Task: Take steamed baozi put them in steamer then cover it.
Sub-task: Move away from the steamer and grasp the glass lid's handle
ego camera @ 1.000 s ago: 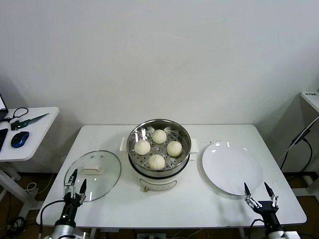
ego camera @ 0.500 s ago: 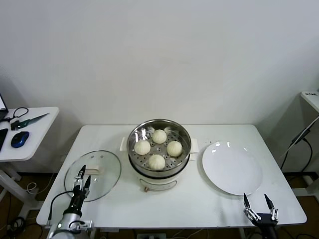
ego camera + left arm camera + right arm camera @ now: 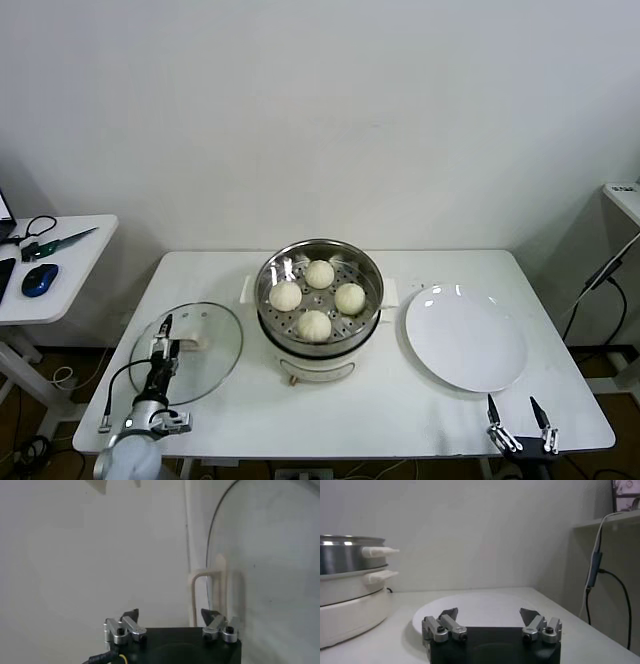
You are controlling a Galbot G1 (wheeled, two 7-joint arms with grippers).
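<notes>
All four baozi (image 3: pixel 318 298) sat on the perforated tray inside the steamer (image 3: pixel 320 345), which stood mid-table, so loading looked finished and only the covering seemed left. The cover (image 3: pixel 187 351) lay flat on the table to the left of the steamer, its handle (image 3: pixel 186 341) up, probably set there to keep the pot open for loading. The left gripper (image 3: pixel 165 331) hung over the cover's near part, just short of the handle and pointed at it, fingers spread with nothing between them; this read as a lining-up for a grasp on the handle. In the left wrist view the handle (image 3: pixel 216 586) stood ahead of the gripper (image 3: pixel 171 621), slightly toward one finger and not yet between the two. The right gripper (image 3: pixel 518 422) waited at the table's near right edge, below the plate (image 3: pixel 465 338), jaws wide and holding nothing, well apart from the steamer.
</notes>
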